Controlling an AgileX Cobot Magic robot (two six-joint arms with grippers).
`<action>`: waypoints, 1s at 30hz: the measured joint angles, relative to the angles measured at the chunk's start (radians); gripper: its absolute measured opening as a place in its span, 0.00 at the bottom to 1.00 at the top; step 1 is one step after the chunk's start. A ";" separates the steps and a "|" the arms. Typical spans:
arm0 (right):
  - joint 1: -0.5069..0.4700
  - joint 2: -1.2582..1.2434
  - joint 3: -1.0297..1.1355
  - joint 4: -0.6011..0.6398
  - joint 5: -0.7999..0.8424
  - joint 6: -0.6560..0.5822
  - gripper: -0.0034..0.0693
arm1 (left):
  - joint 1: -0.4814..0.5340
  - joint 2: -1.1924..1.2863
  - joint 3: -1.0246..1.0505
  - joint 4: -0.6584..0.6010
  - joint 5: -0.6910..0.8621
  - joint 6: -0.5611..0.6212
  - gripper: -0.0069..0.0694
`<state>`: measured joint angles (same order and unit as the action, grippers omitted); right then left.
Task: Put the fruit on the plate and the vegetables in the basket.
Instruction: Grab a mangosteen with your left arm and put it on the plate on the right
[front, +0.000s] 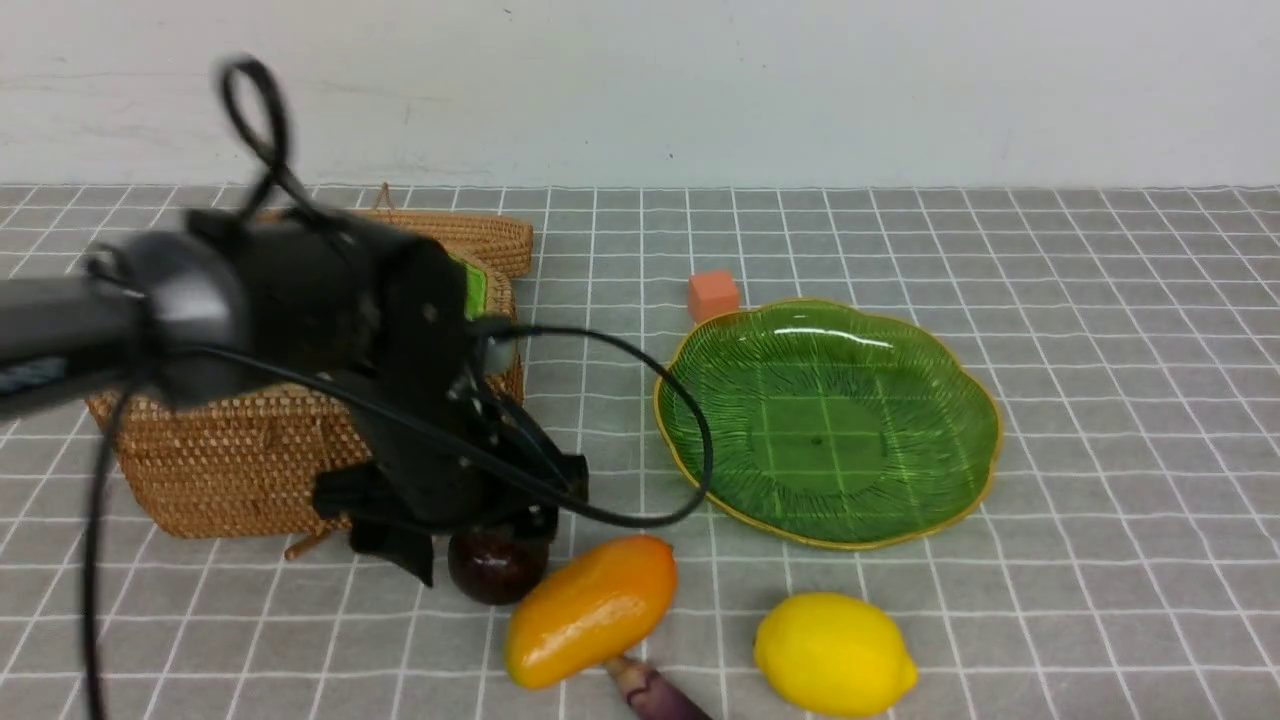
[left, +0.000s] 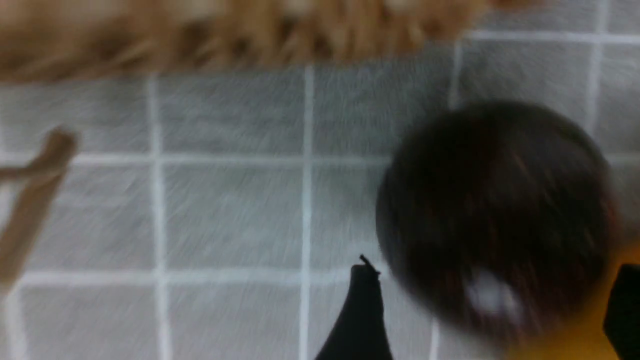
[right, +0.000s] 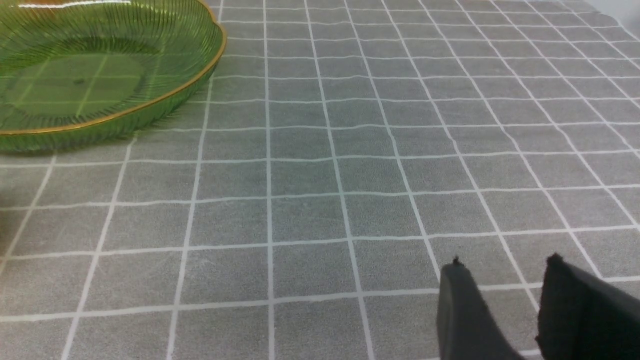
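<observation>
My left gripper (front: 470, 545) points down just above the dark maroon ball (front: 497, 568), in front of the woven basket (front: 230, 460). In the blurred left wrist view the jaws stand wide open (left: 494, 267) with the ball (left: 495, 210) between and beyond them, not gripped. The orange-yellow mango (front: 590, 610) lies right beside the ball, and the lemon (front: 833, 652) is further right. The green plate (front: 830, 420) holds nothing. A purple eggplant tip (front: 655, 695) pokes out under the mango. The white and red-orange vegetables are out of view. My right gripper (right: 505, 262) hovers over bare cloth, slightly open.
A small orange cube (front: 713, 295) sits behind the plate's far left edge. The basket lid (front: 470, 235) leans behind the basket. The left arm and its cable hide the basket's inside. The plate's rim (right: 150, 107) shows in the right wrist view.
</observation>
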<state>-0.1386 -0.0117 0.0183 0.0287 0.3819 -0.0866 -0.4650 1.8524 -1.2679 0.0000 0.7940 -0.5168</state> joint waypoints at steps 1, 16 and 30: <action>0.000 0.000 0.000 0.000 0.000 0.000 0.38 | 0.000 0.010 0.000 0.000 -0.016 -0.001 0.86; 0.000 0.000 0.000 0.000 0.000 0.000 0.38 | 0.000 0.026 0.000 0.079 -0.050 -0.003 0.78; 0.000 0.000 0.000 0.000 0.000 0.000 0.38 | 0.000 -0.126 -0.019 -0.034 0.009 0.099 0.78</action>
<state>-0.1386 -0.0117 0.0183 0.0287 0.3819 -0.0866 -0.4650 1.7261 -1.2869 -0.0336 0.8029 -0.4174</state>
